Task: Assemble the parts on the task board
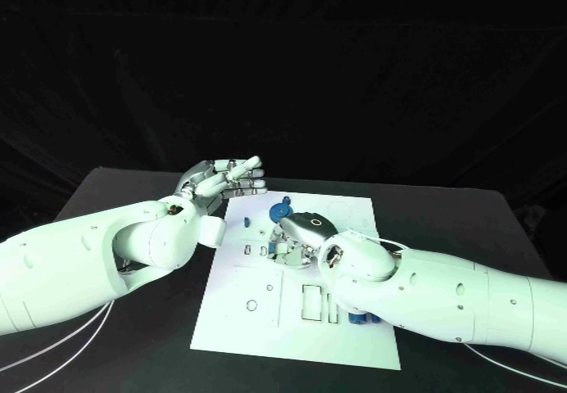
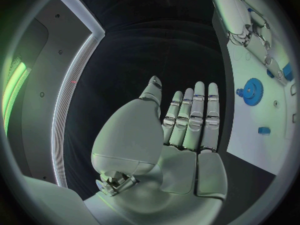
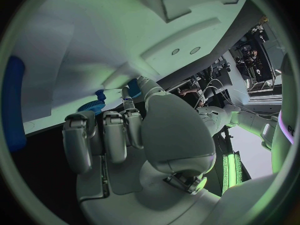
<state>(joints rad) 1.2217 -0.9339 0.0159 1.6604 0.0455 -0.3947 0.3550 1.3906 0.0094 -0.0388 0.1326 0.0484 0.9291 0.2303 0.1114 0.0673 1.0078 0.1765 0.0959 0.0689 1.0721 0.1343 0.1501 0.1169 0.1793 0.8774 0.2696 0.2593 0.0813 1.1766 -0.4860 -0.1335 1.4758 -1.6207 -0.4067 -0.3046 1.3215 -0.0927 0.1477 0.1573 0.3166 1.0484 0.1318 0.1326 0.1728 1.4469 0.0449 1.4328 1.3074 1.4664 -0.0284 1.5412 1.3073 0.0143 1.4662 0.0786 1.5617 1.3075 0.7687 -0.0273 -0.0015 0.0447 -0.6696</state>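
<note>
Two hands over the white task board (image 1: 296, 319), left hand (image 1: 224, 178) empty with fingers straight, right hand (image 1: 296, 237) curled down by the blue gear (image 1: 281, 212), can't tell if it's holding anything

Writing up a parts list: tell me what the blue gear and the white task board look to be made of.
Blue gear: probably moulded plastic, judging by its uniform saturated colour, matte surface and crisp teeth. Task board: a thin, flat white sheet with drawn outlines of shapes, smooth and matte; plastic or painted metal, unclear.

- My task board (image 1: 266, 319) is white, on the black table (image 1: 130, 184).
- Blue gear (image 1: 283, 212) near its far edge.
- My hands (image 1: 224, 180) are silver.
</note>
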